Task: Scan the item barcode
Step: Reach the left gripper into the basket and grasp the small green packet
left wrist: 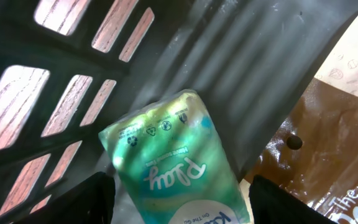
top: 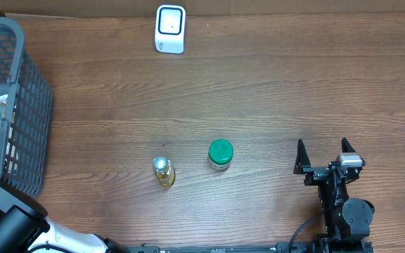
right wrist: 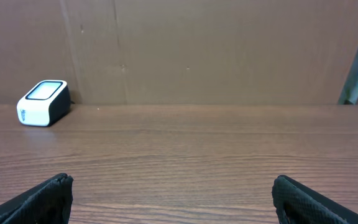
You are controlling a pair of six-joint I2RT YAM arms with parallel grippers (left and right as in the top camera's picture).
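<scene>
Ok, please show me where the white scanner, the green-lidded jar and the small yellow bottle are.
white scanner (top: 170, 28), overhead view, its top face
green-lidded jar (top: 221, 153), overhead view, the green lid
small yellow bottle (top: 164, 173), overhead view, the yellow body

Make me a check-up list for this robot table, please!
Surface: wooden table, no spills seen.
Job's things: white scanner at the far edge; green pouch inside the grey basket.
Clutter: small yellow bottle and green-lidded jar standing mid-table, apart; brown bag beside the pouch.
Claws: left claw open, straddling the pouch; right claw open, empty.
Cables: black cable by the right arm's base.
Surroundings: cardboard wall behind the table.
</scene>
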